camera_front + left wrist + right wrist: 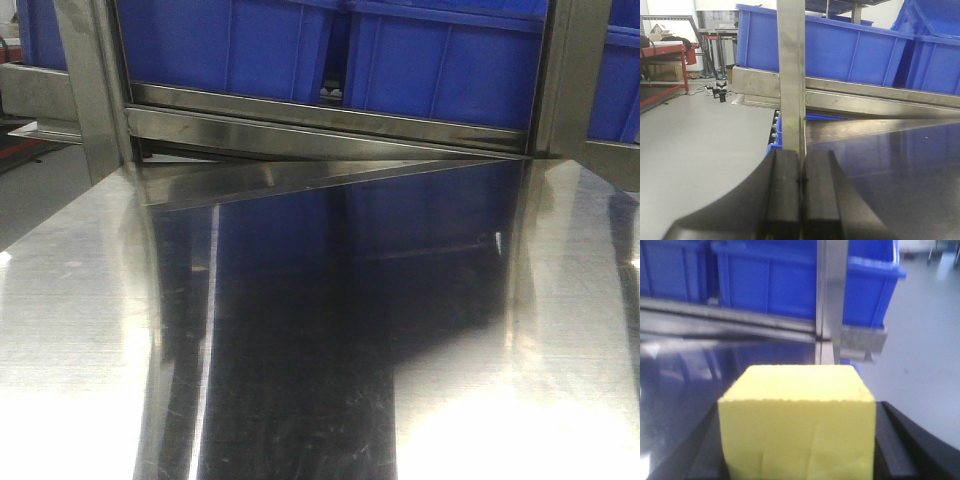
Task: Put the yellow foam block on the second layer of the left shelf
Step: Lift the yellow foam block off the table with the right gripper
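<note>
Yellow block [797,390] fills the bottom of the R wrist view, right up close. R claw [799,455] has it, w/ one black finger pressed on each side, open just as wide as the block. So the block is up in the claw, not on any shelf yet.

Big to small, what can go wrong:

Biggest is the metal top [300,350], wide, shiny & flat in the front view. If the block drops, it lands there. Foam is light, so it prob. bounces away.

Next, the blue bins [440,60] sit in a row on the level behind. If the claw goes to the wrong level, the block bumps a bin wall or falls in. I can't tell from these views which level is the 2nd one on the left.

Then the metal rail [320,130] under the bins & the metal post [832,300] straight ahead of the block. Going forward w/o turning hits that post, I think.

Smaller: the block is soft. Too hard a squeeze squashes it. Too weak & it slips.

Smallest: L claw [801,200] is closed tight w/ nothing in it. It sits well back from the left post [790,75] but could still knock it.
</note>
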Robot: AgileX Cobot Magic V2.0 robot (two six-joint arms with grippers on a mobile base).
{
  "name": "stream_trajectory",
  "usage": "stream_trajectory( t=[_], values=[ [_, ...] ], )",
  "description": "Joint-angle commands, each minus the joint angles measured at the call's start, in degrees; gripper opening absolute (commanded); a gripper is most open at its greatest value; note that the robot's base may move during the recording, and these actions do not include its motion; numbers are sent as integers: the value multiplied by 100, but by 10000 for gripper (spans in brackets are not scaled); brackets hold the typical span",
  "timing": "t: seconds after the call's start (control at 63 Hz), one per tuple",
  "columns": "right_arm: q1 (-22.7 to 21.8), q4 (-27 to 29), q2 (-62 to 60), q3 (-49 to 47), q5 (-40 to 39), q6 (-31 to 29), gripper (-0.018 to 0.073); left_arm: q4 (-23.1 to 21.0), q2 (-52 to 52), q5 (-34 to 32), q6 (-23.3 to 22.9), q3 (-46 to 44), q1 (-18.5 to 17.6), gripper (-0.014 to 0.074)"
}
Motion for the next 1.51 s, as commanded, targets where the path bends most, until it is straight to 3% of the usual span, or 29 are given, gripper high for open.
stream_trajectory(
  t=[0.0,0.095,1.491],
  values=[
    [-23,-10,-230,-36,-784,-315,487,-32,73,-473,-19,154,-30,124],
    [-6,-5,-448,-17,-707,-623,487,-32,73,-473,-19,154,-30,124],
    [1,128,-552,-17,-750,-613,487,-32,73,-473,-19,154,-30,124]
  ],
)
